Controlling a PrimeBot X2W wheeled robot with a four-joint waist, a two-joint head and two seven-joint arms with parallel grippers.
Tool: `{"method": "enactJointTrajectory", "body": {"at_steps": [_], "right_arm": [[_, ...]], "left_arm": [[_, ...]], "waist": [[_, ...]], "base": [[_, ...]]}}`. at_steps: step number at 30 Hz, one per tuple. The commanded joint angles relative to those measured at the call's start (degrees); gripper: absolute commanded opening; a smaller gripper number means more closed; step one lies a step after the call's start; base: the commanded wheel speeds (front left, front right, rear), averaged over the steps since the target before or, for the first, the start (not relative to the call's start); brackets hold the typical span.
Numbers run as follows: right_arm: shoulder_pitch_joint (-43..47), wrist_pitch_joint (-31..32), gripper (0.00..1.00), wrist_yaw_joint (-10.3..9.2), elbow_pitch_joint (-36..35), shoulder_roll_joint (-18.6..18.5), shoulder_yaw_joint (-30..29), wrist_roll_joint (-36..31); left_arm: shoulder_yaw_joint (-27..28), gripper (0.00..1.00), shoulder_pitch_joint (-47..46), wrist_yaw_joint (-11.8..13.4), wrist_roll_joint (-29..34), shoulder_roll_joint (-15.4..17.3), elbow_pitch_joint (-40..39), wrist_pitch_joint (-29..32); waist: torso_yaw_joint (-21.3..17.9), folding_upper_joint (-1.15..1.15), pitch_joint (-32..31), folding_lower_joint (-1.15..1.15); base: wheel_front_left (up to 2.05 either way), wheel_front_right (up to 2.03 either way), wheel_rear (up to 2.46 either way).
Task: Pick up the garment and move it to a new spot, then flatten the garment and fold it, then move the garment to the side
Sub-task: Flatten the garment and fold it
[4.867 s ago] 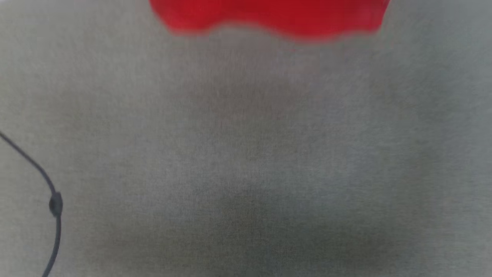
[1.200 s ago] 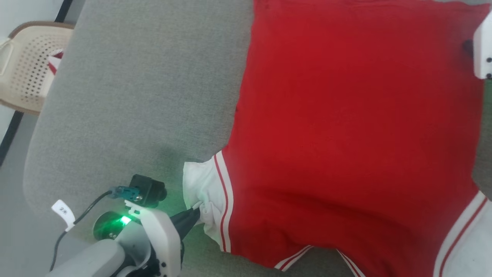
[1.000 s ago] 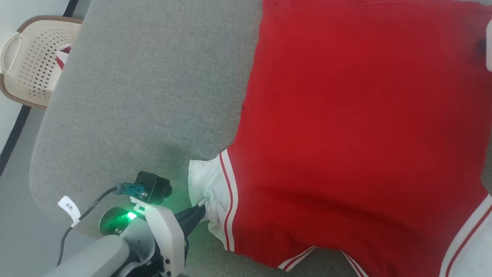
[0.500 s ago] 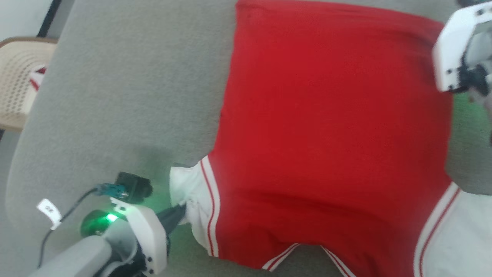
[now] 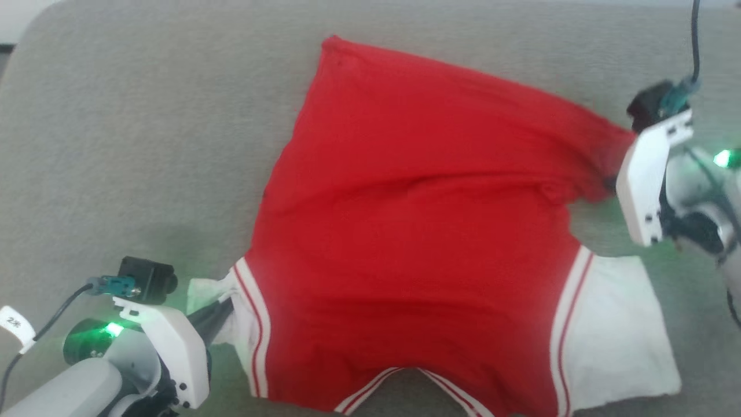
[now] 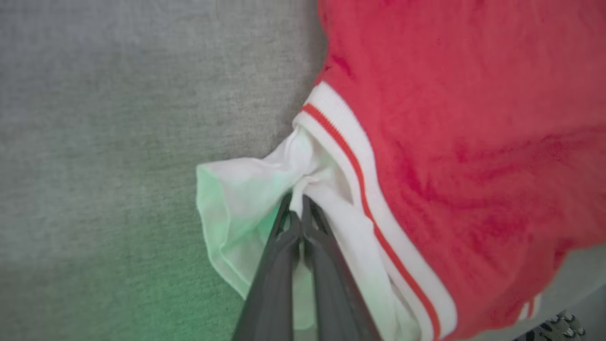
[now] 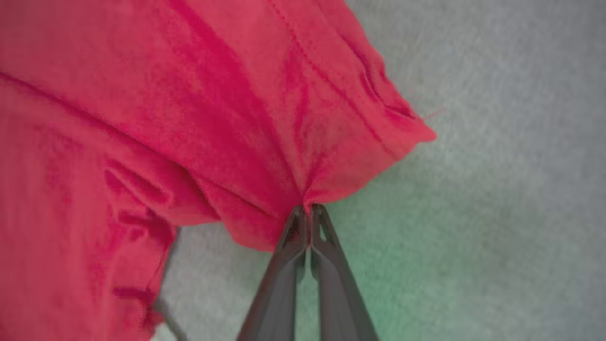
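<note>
The garment [image 5: 417,231] lies plain red side up on the grey surface [image 5: 145,145], collar end nearest me, white sleeves at both near corners. My left gripper [image 5: 227,306] is shut on the left white sleeve [image 6: 265,189], whose cloth bunches at the tips [image 6: 298,210]. At the right, my right gripper [image 5: 609,184] is shut on the red hem corner [image 7: 331,156], which is pulled toward me and wrinkled toward the tips [image 7: 307,210]. The right sleeve [image 5: 613,330] lies flat and free.
The grey padded surface spreads wide to the left and behind the garment. Its rounded edge shows at the far left corner [image 5: 23,35]. A dark cable [image 5: 693,40] runs up from my right wrist.
The head camera has swung, so the picture shifted. My right gripper came in and closed on the hem corner, dragging it toward me. The left gripper has kept hold of the sleeve.
</note>
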Motion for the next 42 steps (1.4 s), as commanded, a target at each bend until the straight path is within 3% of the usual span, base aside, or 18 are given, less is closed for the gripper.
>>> {"method": "enactJointTrajectory", "body": {"at_steps": [1, 6, 11, 21, 22, 23, 24, 35, 42], "right_arm": [[4.40, 1.15, 0.00, -0.07, -2.99, -0.97, -0.39, 1.30], [15.68, 3.45, 0.00, -0.06, -13.43, -3.19, -3.71, 2.80], [25.24, 5.33, 0.00, -0.05, -20.18, -3.06, -7.72, 1.90], [41.27, 8.68, 0.01, -0.04, -28.51, 4.72, -18.08, -6.64], [41.57, 8.81, 0.42, -0.04, -29.07, 5.51, -18.87, -7.59], [41.96, 9.10, 0.96, -0.04, -29.86, 6.13, -19.35, -8.08], [42.18, 9.45, 1.00, -0.03, -30.81, 6.82, -19.89, -8.57], [39.04, 14.12, 1.00, -0.06, -45.33, 8.89, -25.95, -10.61], [29.60, 11.54, 1.00, -0.05, -45.36, 8.50, -23.43, -13.36]], "left_arm": [[0.19, 0.00, 0.80, 0.26, -0.29, 0.30, -0.47, -0.09], [0.31, 0.00, 0.93, 0.69, -0.23, 1.20, -1.23, 0.21], [0.50, 0.00, 0.94, 1.01, -0.57, 1.57, -1.66, 0.15], [0.68, 0.00, 0.41, 0.65, -0.85, 1.83, -1.69, 0.52], [0.63, 0.00, 0.33, 0.54, -0.87, 1.76, -1.60, 0.57], [0.56, 0.00, 0.26, 0.43, -0.82, 1.69, -1.55, 0.62], [0.45, 0.00, 0.22, 0.32, -0.76, 1.63, -1.50, 0.57], [-0.80, 0.00, -0.33, -0.31, 0.18, 0.24, -1.32, 1.24], [-1.73, 0.00, -1.74, -1.07, 1.02, -1.61, -0.57, 1.66]], "waist": [[-2.12, 0.00, -0.74, 0.00], [-4.19, 0.00, -1.21, 0.00], [-5.31, 0.00, -1.39, 0.00], [-6.35, 0.00, -1.37, 0.00], [-6.35, 0.00, -1.42, 0.00], [-6.33, 0.00, -1.50, 0.00], [-6.28, 0.00, -1.61, 0.00], [-3.95, 0.00, -2.68, 0.00], [-1.33, 0.00, -2.73, 0.00]], "base": [[0.00, 0.00, 0.00], [0.00, 0.00, 0.00], [0.00, 0.00, 0.00], [0.00, 0.00, 0.00], [0.00, 0.00, 0.00], [0.00, 0.00, 0.00], [0.00, 0.00, 0.00], [0.00, 0.00, 0.00], [0.00, 0.00, 0.00]]}}
